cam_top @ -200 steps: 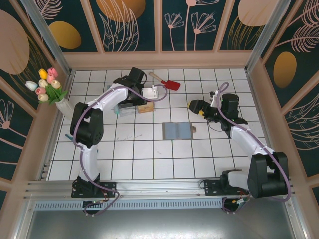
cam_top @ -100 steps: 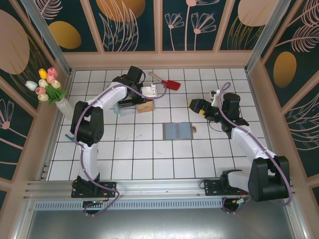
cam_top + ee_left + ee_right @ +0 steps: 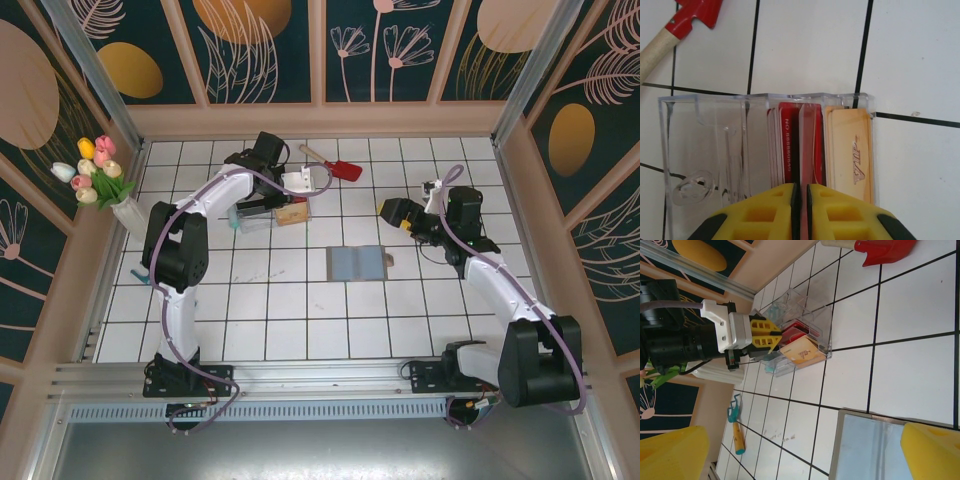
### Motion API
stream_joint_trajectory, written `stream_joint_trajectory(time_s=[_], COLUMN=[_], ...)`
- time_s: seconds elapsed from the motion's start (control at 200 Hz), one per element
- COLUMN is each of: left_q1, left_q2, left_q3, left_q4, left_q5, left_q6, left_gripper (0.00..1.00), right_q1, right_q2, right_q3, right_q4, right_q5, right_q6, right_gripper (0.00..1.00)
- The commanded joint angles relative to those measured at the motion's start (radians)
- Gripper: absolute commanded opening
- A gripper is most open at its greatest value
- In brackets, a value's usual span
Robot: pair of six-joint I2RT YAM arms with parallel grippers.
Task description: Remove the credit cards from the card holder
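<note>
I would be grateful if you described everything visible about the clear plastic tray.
The clear plastic tray is a see-through rectangular box split by thin walls into slots, resting on the white tiled table. A middle slot holds red cards standing on edge; an orange card marked VIP sits in the end slot beside them. The left gripper is at the red cards' slot, its yellow fingers nearly together with a red edge between them.

Both the left arm (image 3: 215, 195) and the right arm (image 3: 490, 278) had white links between bulky black joints, each trailing a lilac-grey cable (image 3: 675, 303). The left end effector (image 3: 800, 195) had yellow fingers (image 3: 765, 212) with square cut-outs on a white, screw-dotted mount (image 3: 722, 335); the right end effector (image 3: 392, 213) matched it in yellow.
</note>
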Motion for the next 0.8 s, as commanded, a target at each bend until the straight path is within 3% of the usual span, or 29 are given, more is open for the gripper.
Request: stream_joint_trajectory(time_s=[0.0,0.25,0.435,0.605,0.796], left_q1=[0.007,0.007,0.007,0.007,0.007], left_q2=[0.011,0.003,-0.072,-0.215,-0.4], left_q3=[-0.014,-0.016,-0.029,-0.146,-0.375], left_q4=[0.032,0.038,0.065,0.238,0.557], left_q5=[0.026,0.001,0.067,0.081,-0.036], left_q6=[-0.018,-0.022,-0.071,-0.212,-0.435], left_gripper=[0.17,0.18,0.23,0.27,0.49], right_q1=[0.004,0.004,0.01,0.091,0.289], right_q2=[-0.031,-0.031,-0.021,0.023,0.113], right_q3=[0.03,0.029,0.027,0.062,0.117], right_q4=[-0.012,-0.016,-0.033,-0.147,-0.254], right_q5=[0.003,0.006,0.037,0.209,0.431], right_q6=[0.014,0.013,0.007,-0.057,-0.119], right_gripper=[0.99,0.99,0.99,0.96,0.94])
